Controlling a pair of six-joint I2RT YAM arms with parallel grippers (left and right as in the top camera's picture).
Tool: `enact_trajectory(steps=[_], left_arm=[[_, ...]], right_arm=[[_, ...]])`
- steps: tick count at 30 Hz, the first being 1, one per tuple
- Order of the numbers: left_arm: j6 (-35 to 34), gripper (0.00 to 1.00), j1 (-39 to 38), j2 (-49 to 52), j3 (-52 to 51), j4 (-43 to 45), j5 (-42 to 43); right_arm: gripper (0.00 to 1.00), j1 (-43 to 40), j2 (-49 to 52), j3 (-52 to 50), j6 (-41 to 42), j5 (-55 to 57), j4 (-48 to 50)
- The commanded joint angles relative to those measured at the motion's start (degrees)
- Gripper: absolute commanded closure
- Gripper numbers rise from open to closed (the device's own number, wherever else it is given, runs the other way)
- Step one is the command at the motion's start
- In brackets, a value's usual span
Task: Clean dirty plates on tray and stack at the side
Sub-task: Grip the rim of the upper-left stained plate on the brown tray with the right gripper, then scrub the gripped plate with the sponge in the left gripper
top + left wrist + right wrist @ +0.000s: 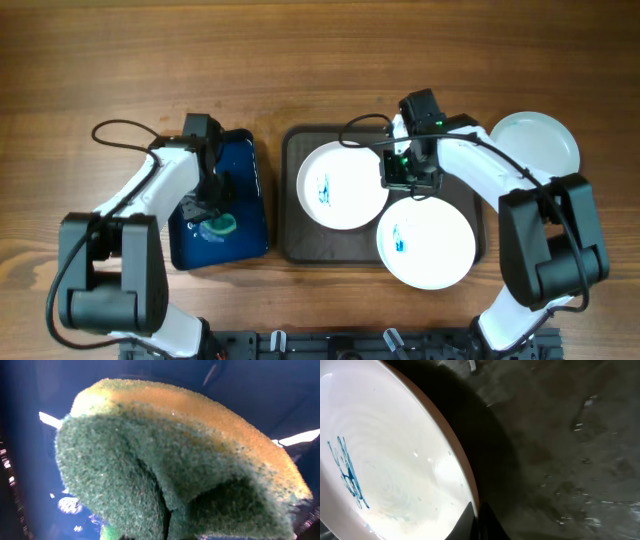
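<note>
Two white plates with blue smears lie on the dark tray (305,248): one at its left (340,187), one at its front right (428,245) overhanging the front edge. A third plate (535,143) rests on the table to the right. My right gripper (408,185) hangs where the two tray plates' rims meet. In the right wrist view it (479,519) is shut on the rim of a smeared plate (395,470); which of the two I cannot tell. My left gripper (205,208) is shut on a green-and-yellow sponge (165,460) over the blue tray.
The glossy dark blue tray (245,165) sits left of the dark tray, with wet spots under the sponge (218,228). Bare scuffed tray floor (560,435) lies beside the gripped rim. Wooden table surrounds both trays.
</note>
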Motion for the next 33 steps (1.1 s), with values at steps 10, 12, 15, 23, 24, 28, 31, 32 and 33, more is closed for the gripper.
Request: enact_trajectory(steps=[10, 12, 15, 23, 24, 28, 31, 32, 33], left_arm=[[0.26, 0.96, -0.15, 0.33, 1.6, -0.33, 5.49], [0.24, 0.96, -0.15, -2.14, 2.89, -2.25, 3.78], [-1.7, 0.96, -0.15, -8.94, 5.31, -6.45, -1.4], [-1.7, 0.96, -0.61, -21.16, 5.6, -7.74, -10.78], [-2.38, 0.96, -0.98, -21.94, 5.6, -7.72, -13.68], [-5.03, 0.96, -1.62, -22.32, 5.6, -7.28, -22.14], [-6.38, 0.96, -1.62, -21.57, 5.6, -7.48, -26.08], [-7.17, 0.96, -1.62, -21.22, 5.6, -7.5, -26.71], [-7.32, 0.96, -1.62, -21.03, 5.6, -7.58, -27.02]], right_arm=[[0.96, 2.93, -1.64, -0.35, -0.09, 0.85, -0.55], [0.96, 2.93, -1.64, -0.33, -0.07, 0.87, -0.46], [0.96, 2.93, -1.64, -0.33, -0.07, 0.87, 0.09], [0.96, 2.93, -1.64, -0.33, -0.31, 0.87, 0.7], [0.96, 2.93, -1.64, -0.33, -0.33, 0.87, 0.7], [0.96, 2.93, -1.64, -0.33, -1.05, 0.92, 0.83], [0.96, 2.93, -1.64, -0.33, -1.07, 1.09, 0.94], [0.96, 2.93, -1.64, -0.35, -1.22, 1.09, 0.92], [0.96, 2.93, -1.64, -0.35, -1.22, 1.09, 0.92]])
